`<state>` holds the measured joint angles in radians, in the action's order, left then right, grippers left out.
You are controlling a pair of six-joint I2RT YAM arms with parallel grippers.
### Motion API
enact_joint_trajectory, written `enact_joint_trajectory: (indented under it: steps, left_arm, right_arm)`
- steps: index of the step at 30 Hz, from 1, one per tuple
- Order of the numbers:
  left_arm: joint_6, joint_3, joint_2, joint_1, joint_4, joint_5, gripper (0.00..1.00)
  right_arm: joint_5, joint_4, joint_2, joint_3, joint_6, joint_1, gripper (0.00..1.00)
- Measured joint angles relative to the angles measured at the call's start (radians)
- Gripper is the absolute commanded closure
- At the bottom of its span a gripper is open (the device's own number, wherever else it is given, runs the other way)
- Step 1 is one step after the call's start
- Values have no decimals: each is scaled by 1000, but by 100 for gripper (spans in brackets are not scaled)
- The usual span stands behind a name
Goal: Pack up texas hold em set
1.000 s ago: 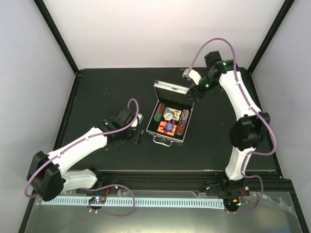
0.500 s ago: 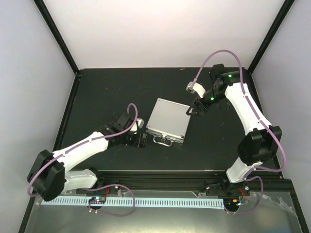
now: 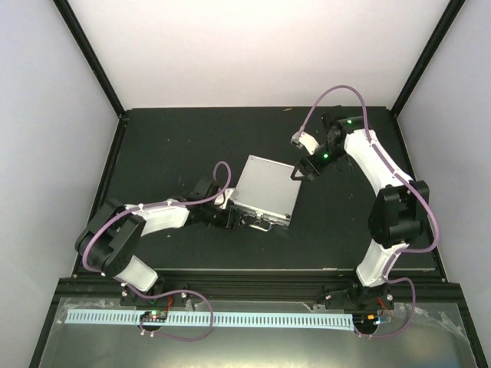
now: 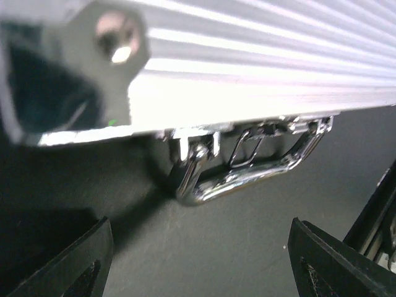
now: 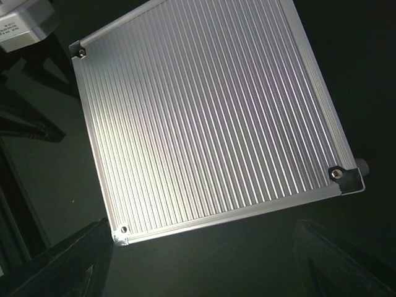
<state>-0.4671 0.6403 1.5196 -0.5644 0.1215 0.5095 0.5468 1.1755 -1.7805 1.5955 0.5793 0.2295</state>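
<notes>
The silver ribbed briefcase (image 3: 265, 189) lies shut on the black table, so the chips, dice and cards are hidden. Its chrome handle (image 3: 259, 223) faces the near edge. My left gripper (image 3: 231, 219) is open at the case's near left corner, and its wrist view shows the handle (image 4: 250, 170) just ahead between the fingertips. My right gripper (image 3: 299, 172) is open and empty just off the case's far right corner. The right wrist view shows the ribbed lid (image 5: 210, 114) from above.
The black table (image 3: 169, 146) is bounded by a raised black frame. White walls stand at the back and sides. The arm bases and a white cable strip (image 3: 230, 318) sit at the near edge.
The briefcase lid went from open to shut. My left gripper moved right up to the case's near left corner. My right gripper moved slightly left, closer to the lid.
</notes>
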Motion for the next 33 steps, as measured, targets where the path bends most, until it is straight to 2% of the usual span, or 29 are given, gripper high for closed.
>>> enact_joint_trajectory:
  steps: [8,19,27,33]
  left_arm:
    - [22,35,99,8,-101,109,26]
    - [47,60,89,14,-24,193,33]
    - [39,98,48,15,12,218,32]
    - [17,161,74,14,10,248,31]
  right_arm:
    - [-13,-68,-37,-33,-6,0,18]
    - [-14,-147,-143,-37,-10,-1,17]
    - [5,-168,-105,-127,26,0,13]
    - [-6,-203,45,-269,100,28,6]
